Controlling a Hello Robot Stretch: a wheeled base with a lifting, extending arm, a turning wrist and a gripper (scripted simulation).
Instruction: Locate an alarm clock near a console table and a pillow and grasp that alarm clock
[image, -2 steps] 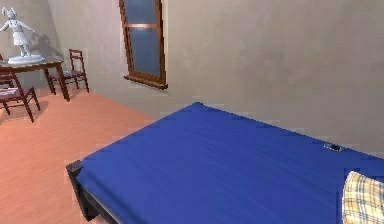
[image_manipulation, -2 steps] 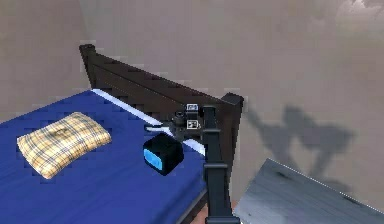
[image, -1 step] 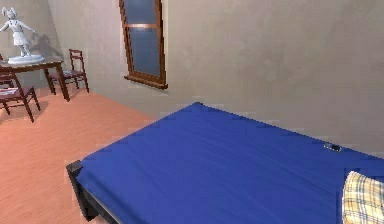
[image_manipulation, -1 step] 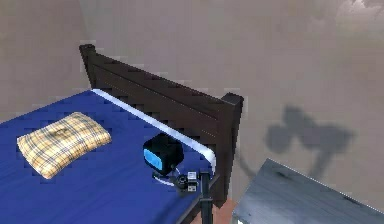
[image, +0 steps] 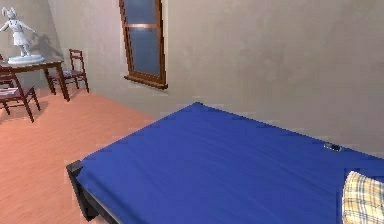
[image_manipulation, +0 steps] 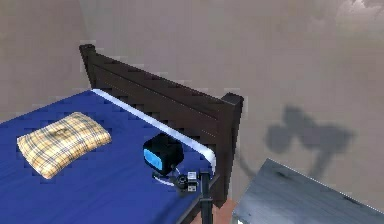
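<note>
A small black alarm clock (image_manipulation: 160, 155) with a bright blue face sits on the blue bed (image_manipulation: 90, 190), close to the dark wooden headboard (image_manipulation: 160, 95). A yellow plaid pillow (image_manipulation: 62, 142) lies to its left on the same bed. My arm rises from the bottom edge, and the gripper (image_manipulation: 168, 177) is right at the clock's base. I cannot tell whether it holds anything. A grey tabletop (image_manipulation: 305, 198), perhaps the console table, stands beside the bed at the arm side view's lower right. In the forward view the pillow (image: 365, 196) shows at the lower right of the bed (image: 210, 165).
A small dark object (image: 332, 148) lies on the bed near the wall. A wood-framed window (image: 144, 40) is in the far wall. At the forward view's left stand a wooden table (image: 45, 68) bearing a white statue (image: 20, 35) and two chairs (image: 76, 68). Orange floor lies open before the bed.
</note>
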